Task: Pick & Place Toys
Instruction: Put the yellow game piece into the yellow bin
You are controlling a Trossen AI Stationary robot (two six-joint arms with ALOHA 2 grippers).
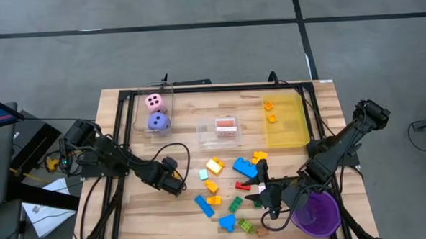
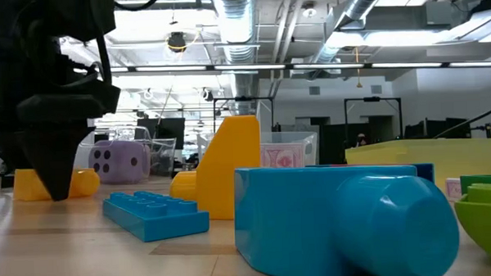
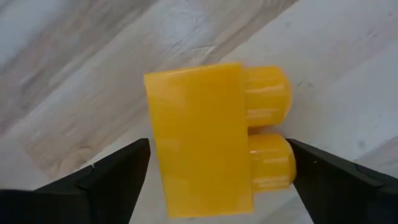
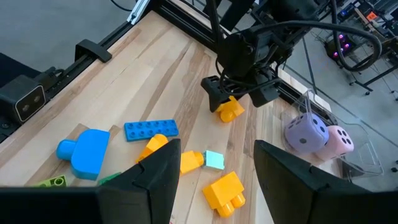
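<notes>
The left gripper [image 1: 177, 183] hangs low over the counter [image 1: 181, 214], left of the brick pile, with a yellow brick [image 3: 217, 137] lying between its jaws. The jaws stand apart, one on each side of the brick's long axis, and seem not yet to press it. The brick lies flat with its two studs to one side.

To do this grasp well, I judge the jaws should come level with the brick's body, not the rounded studs, and close squarely on the flat faces so it does not twist out. Then lift straight up before carrying it away.

Behind this arm, the clear bin [image 1: 149, 112] holds the pink die [image 1: 154, 101] and purple die [image 1: 158, 122]. In the middle, loose bricks [image 1: 226, 184] lie scattered, and a small clear box [image 1: 219, 131] holds cards [image 1: 226, 125]. Farther right, the yellow bin [image 1: 285, 123] already has two orange bricks [image 1: 269, 110].

The right gripper [image 1: 263, 198] hovers over the right edge of the pile, just beside the purple cup [image 1: 318, 212]; its jaws are apart and hold nothing.
</notes>
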